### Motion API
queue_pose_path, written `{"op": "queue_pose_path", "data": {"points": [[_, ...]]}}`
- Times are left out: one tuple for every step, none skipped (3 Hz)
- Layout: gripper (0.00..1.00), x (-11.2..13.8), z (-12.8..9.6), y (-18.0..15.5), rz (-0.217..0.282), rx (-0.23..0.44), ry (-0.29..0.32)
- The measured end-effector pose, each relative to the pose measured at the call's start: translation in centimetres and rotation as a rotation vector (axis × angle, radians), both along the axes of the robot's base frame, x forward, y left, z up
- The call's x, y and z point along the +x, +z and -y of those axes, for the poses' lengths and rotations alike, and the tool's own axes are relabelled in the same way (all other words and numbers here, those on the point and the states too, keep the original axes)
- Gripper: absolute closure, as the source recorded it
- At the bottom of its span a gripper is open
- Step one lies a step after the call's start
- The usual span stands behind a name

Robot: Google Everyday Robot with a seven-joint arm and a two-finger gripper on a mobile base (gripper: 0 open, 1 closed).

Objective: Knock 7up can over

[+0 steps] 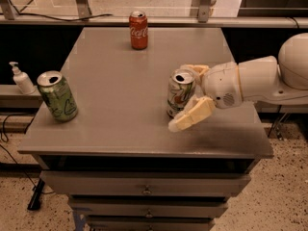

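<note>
A grey desk (120,129) with drawers below fills the frame. The 7up can (179,88) is stood upright just right of centre. The gripper (183,98), reached in from the right edge, is held open, with one finger seen behind the can and the other in front, close to or touching it. The approach is judged complete and the knock not yet made. A sideways push leftward is called for next, so that the can is tipped.

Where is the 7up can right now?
In the camera view, the 7up can stands right of centre on the table, near its front edge, between the fingers of the open pincer, which reaches in from the right.
</note>
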State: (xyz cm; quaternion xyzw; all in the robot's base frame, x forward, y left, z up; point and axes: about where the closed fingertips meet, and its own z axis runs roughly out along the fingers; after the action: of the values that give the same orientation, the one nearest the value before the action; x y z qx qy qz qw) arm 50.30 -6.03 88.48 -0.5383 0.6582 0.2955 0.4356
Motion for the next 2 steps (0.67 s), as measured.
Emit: {"op": "queue_pose_path", "data": {"points": [[0.00,0.8,-2.8,-0.7,0.008,0.042,0.026],[0.00,2.1,-5.6,-0.4,0.021,0.054,0.016]]}}
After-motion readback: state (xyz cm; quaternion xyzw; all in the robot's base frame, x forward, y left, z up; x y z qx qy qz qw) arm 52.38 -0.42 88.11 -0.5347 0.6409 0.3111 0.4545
